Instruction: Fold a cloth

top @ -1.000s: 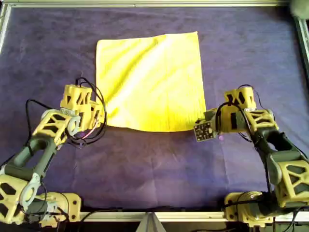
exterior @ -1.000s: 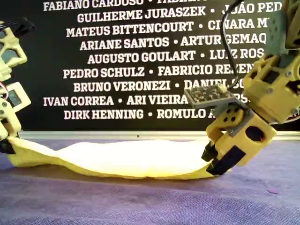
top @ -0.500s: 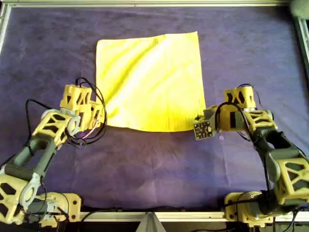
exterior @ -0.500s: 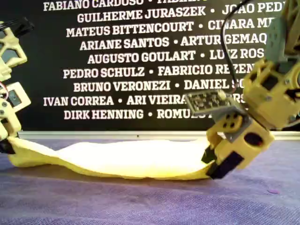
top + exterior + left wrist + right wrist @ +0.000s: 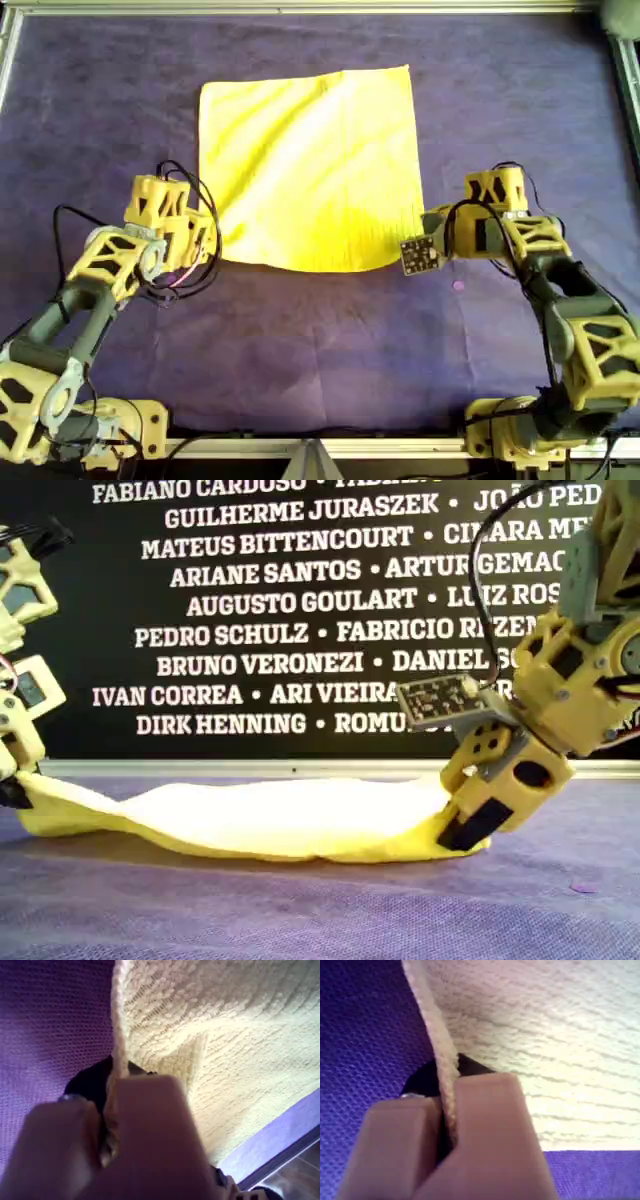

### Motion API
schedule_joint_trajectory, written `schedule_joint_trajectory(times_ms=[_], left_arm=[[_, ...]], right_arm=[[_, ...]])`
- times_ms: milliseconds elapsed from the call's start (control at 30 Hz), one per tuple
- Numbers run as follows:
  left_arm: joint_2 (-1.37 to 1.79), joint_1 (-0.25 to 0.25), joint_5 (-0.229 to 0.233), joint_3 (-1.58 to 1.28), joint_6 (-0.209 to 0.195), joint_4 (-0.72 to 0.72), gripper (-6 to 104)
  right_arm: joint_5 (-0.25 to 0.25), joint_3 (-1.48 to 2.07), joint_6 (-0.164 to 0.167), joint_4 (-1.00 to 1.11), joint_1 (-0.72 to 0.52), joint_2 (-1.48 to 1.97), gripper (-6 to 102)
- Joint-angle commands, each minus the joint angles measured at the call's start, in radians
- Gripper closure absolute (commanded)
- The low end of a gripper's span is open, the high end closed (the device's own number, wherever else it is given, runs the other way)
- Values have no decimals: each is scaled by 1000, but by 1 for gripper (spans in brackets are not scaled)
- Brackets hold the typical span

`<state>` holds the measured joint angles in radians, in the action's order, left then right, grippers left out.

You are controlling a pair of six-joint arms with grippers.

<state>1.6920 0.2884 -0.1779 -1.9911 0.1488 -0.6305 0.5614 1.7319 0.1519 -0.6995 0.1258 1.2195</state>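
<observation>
The bright yellow cloth (image 5: 310, 170) lies spread on the dark purple covering, with both near corners held. An arm at the overhead view's left has its gripper (image 5: 207, 243) at the cloth's near-left corner. An arm at the overhead view's right has its gripper (image 5: 425, 243) at the near-right corner. In the exterior view the cloth (image 5: 270, 815) sags between the two raised corners. In the first wrist view my first gripper (image 5: 112, 1110) is shut on the cloth's edge (image 5: 240, 1035). In the second wrist view my second gripper (image 5: 447, 1105) is shut on the cloth's edge (image 5: 560, 1035). Which arm is which does not show.
The purple covering (image 5: 320, 340) spans the table inside a metal frame (image 5: 300, 8). Both arm bases stand at the near edge (image 5: 100, 425) (image 5: 520, 425). A black banner with white names (image 5: 300, 610) stands behind the table in the exterior view.
The gripper at the overhead view's right has moved slightly toward the far side with its cloth corner, and that corner bunches a little. The other arm has not moved.
</observation>
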Motion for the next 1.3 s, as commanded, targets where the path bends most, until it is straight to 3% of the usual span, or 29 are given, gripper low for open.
schedule_joint_trajectory(times_ms=[0, 200, 433, 600, 867, 1000, 1100, 1267], left_arm=[[57, 23, -6, 34, 5, 9, 99], [57, 9, 8, 44, -11, 26, 99], [-15, 9, 5, 255, 6, 28, 99], [-253, 5, 11, 520, 8, 28, 99], [-664, -92, 9, 1052, 8, 28, 99], [-847, -109, 9, 1342, 8, 26, 99], [-980, -115, 9, 1540, 8, 26, 99], [-1164, -117, 11, 1815, 6, 26, 99]], right_arm=[[2, -60, -5, 44, -8, 25, 95], [2, -100, -5, 49, 2, 40, 95], [2, -416, -6, 49, 3, -67, 95], [2, -712, -6, 49, 2, -241, 95], [0, -1350, -5, 49, -5, -680, 95], [0, -1677, 9, 57, -2, -890, 95], [0, -1868, 9, 124, -5, -1023, 95], [0, -1867, 9, 356, -8, -1089, 95]])
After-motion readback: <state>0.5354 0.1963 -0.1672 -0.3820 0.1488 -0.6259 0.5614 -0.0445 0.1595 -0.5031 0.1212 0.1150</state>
